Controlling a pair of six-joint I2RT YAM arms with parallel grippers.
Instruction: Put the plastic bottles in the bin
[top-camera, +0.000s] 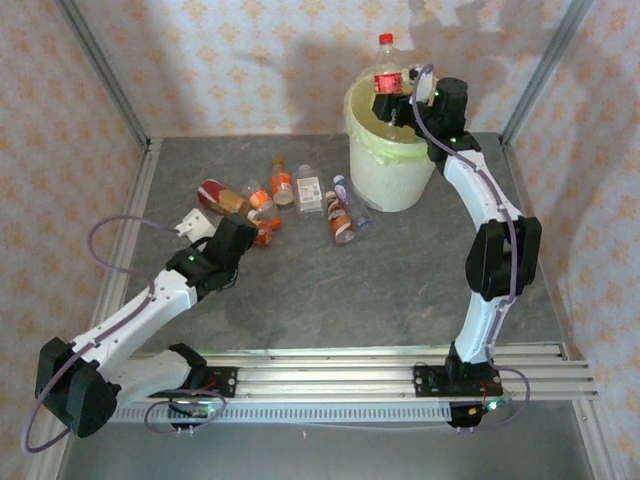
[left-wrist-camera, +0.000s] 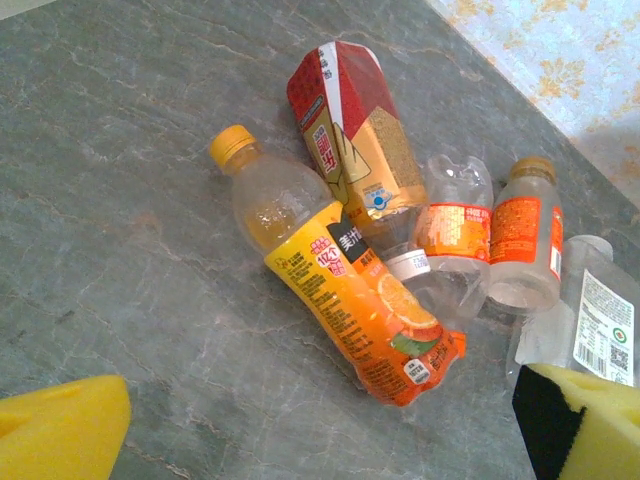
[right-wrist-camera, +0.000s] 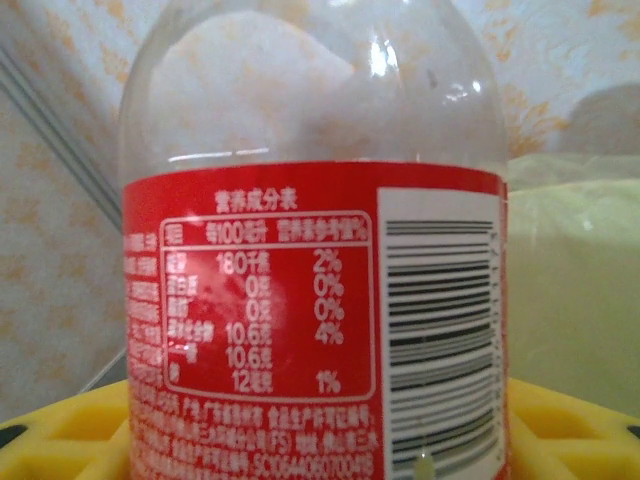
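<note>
My right gripper (top-camera: 392, 100) is opening around a clear plastic bottle with a red label and red cap (top-camera: 386, 70), upright over the mouth of the bin (top-camera: 390, 175). Up close the bottle (right-wrist-camera: 310, 280) stands between yellow pads (right-wrist-camera: 60, 430), with the bin's pale liner (right-wrist-camera: 575, 280) behind. My left gripper (top-camera: 228, 226) stands open low over the table beside a cluster of lying bottles. Ahead of it (left-wrist-camera: 320, 440) lie an orange-juice bottle with a yellow cap (left-wrist-camera: 340, 290), a red-and-gold labelled one (left-wrist-camera: 355, 140) and a clear orange-labelled one (left-wrist-camera: 452, 235).
More bottles lie left of the bin: a small orange one (top-camera: 282, 182), a white-labelled one (top-camera: 309, 192) and a clear pair (top-camera: 342, 215). Metal frame posts and patterned walls close the back and sides. Rails (top-camera: 330, 370) run along the near edge.
</note>
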